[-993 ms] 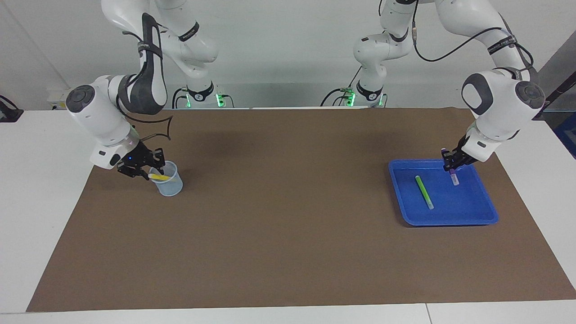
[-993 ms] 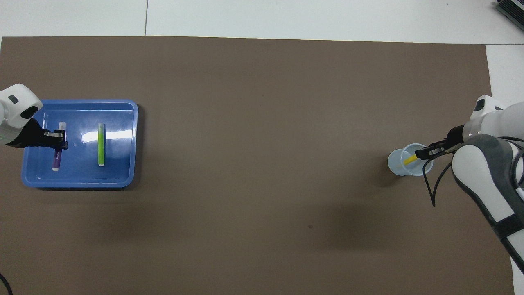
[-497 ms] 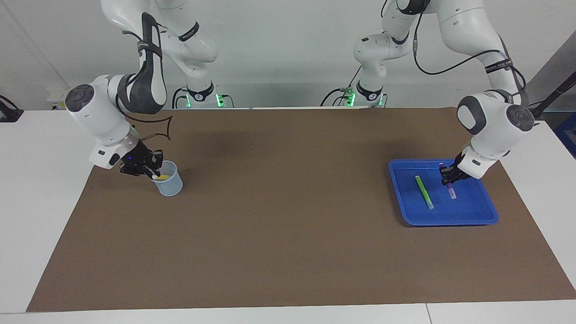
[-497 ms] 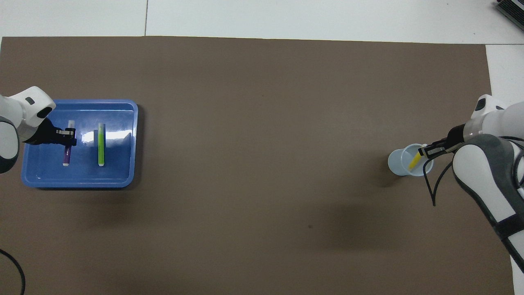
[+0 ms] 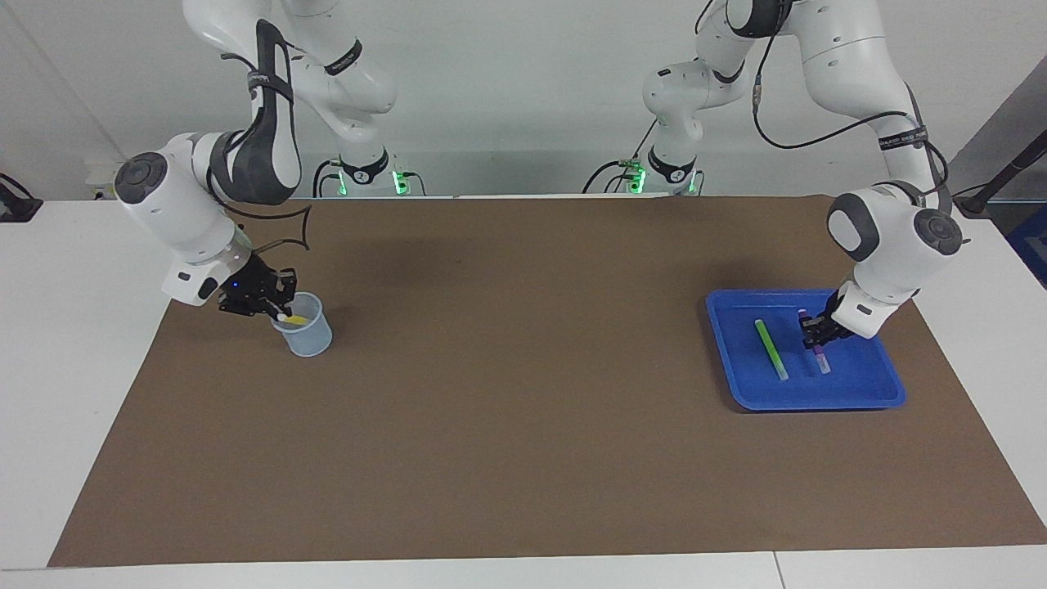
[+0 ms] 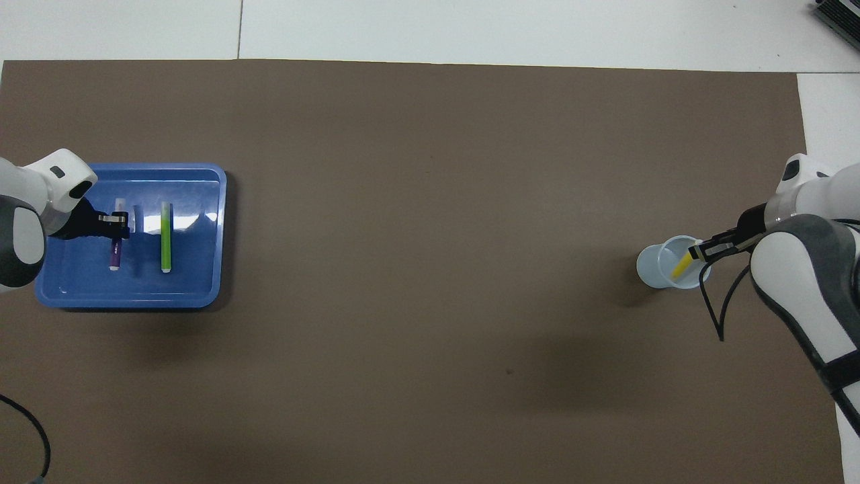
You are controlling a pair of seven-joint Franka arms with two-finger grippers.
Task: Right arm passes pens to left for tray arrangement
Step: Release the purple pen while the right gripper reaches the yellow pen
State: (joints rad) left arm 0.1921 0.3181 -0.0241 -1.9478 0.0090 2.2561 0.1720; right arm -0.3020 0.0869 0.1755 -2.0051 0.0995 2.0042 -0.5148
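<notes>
Right now the left gripper (image 5: pixel 816 337) is low in the blue tray (image 5: pixel 851 397) at the left arm's end of the table, clenched on the purple pen (image 6: pixel 115 250), which sits beside the green pen (image 5: pixel 770 348) lying flat in that tray. Over at the right arm's end, the right gripper (image 5: pixel 276 311) is at the rim of the pale cup (image 5: pixel 307 335), pinching the yellow pen (image 6: pixel 680 265), whose lower end dips inside the cup. That makes 2 pens in the tray.

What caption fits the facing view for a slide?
Left gripper lowers purple marker pen into blue plastic tray; right gripper grips yellow marker pen.
</notes>
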